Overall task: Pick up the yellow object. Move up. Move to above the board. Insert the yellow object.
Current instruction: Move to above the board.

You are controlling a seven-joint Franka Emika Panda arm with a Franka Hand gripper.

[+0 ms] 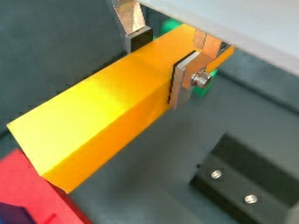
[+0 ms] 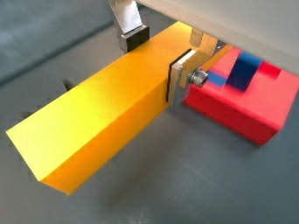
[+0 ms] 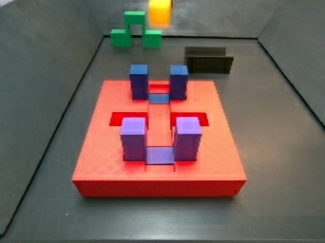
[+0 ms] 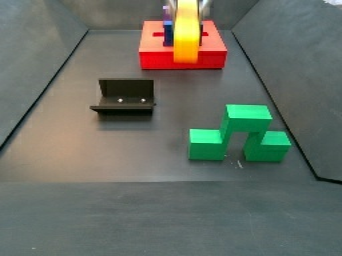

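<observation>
Above the dark floor, the gripper (image 2: 166, 59) holds the yellow object (image 2: 111, 114), its silver fingers (image 2: 184, 80) clamped against the bar's two long sides near one end, so that most of the bar juts out free of the jaws. Both wrist views show the bar clear of the floor. In a side view the bar (image 4: 187, 35) hangs upright at 12 o'clock, in front of the board (image 4: 183, 56) and overlapping its posts; in a side view from the opposite end only its lower tip (image 3: 160, 12) shows at the top edge, beside the top green cube (image 3: 135, 31).

The pick-up looks done and the lift well under way; the carry toward the board appears to be the step in hand. The bar is held high, near the end of the board.

A wrist view shows a red corner of the board (image 2: 246, 103) just beyond the jaws. The fixture (image 4: 124, 97) sits off to one side, out of the way.

Next, the bar likely needs centring over the recessed slot (image 3: 158, 119) between the post pairs, lined up with it, then lowering straight so it does not catch a post.
</observation>
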